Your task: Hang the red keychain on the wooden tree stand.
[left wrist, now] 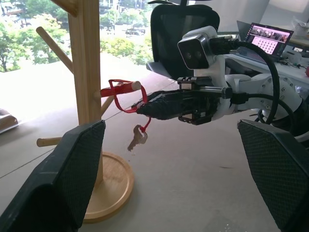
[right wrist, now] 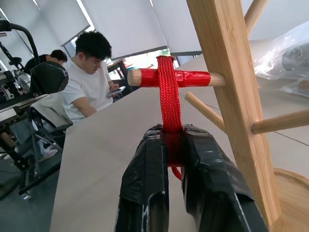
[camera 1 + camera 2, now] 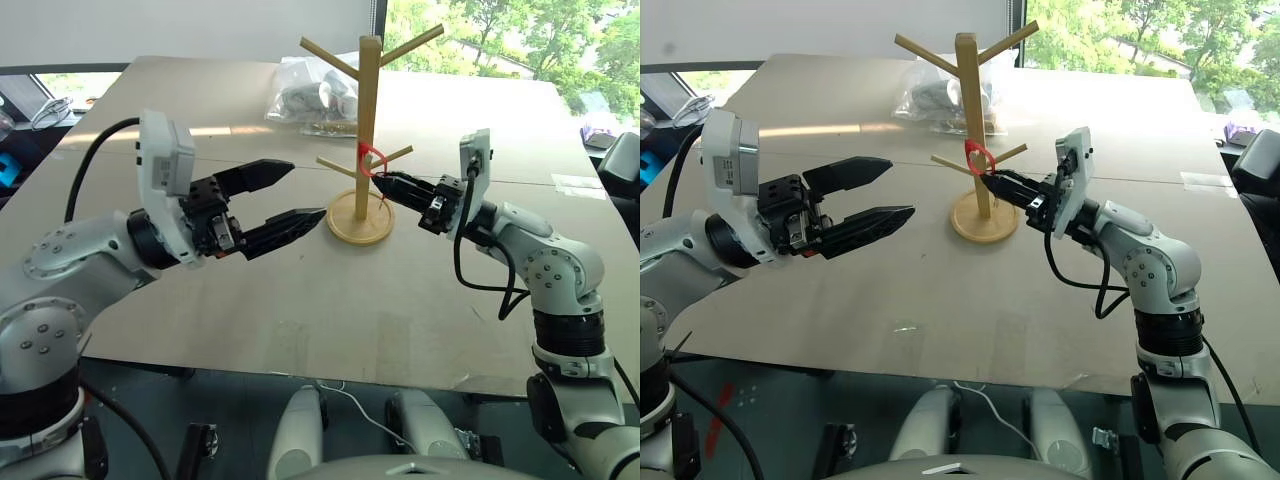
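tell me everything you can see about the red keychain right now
The red keychain is a loop of red woven cord with a small metal key dangling below it on a ring. The loop is draped over a lower peg of the wooden tree stand, a peg wrapped in red tape. The right gripper is shut on the cord just below the peg, pulling it fairly taut. The key hangs free above the stand's round base, touching nothing else.

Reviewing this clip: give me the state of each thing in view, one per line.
red keychain: looped over a peg, pinched by the right gripper, key dangling.
wooden tree stand: upright on the table.
right gripper: shut on the keychain's strap.
left gripper: open, holding nothing.
plastic bag: lying behind the stand.
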